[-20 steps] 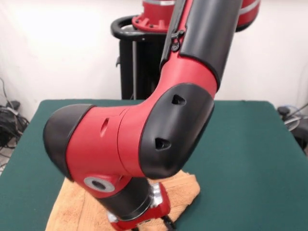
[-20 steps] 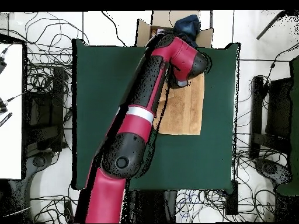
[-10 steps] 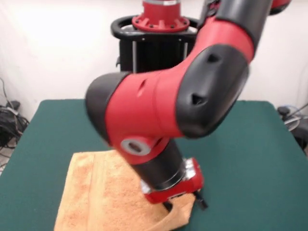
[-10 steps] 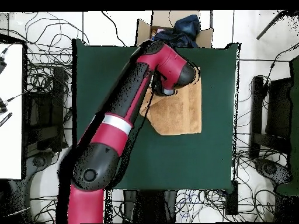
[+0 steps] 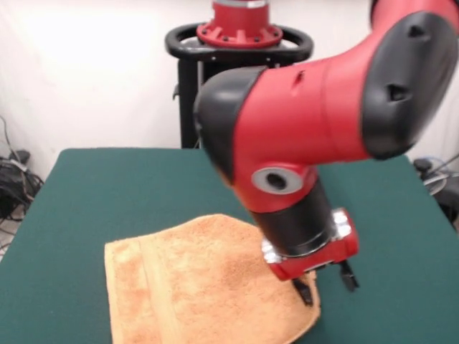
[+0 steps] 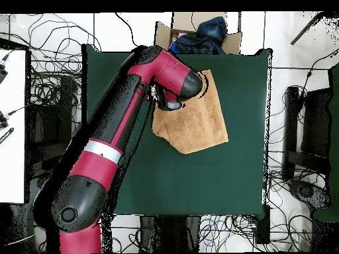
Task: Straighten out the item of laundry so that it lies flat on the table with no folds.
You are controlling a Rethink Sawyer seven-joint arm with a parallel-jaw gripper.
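The peach-tan towel lies on the green table near its front edge. It has a border band along its left side, and its far edge looks rounded and doubled over. My gripper hangs at the towel's right edge with its fingers spread apart. The left fingertip is over the cloth and the right one is over bare table. In the overhead view the towel sits skewed on the table. My wrist covers its upper left part and hides the gripper.
A cardboard box with dark blue cloth stands just beyond the table's top edge in the overhead view. The black pedestal stands behind the table's far side. Cables lie on the floor around the table.
The arm has swung across, to the right in the front view. The towel has turned and shifted with it, and more of it now shows.
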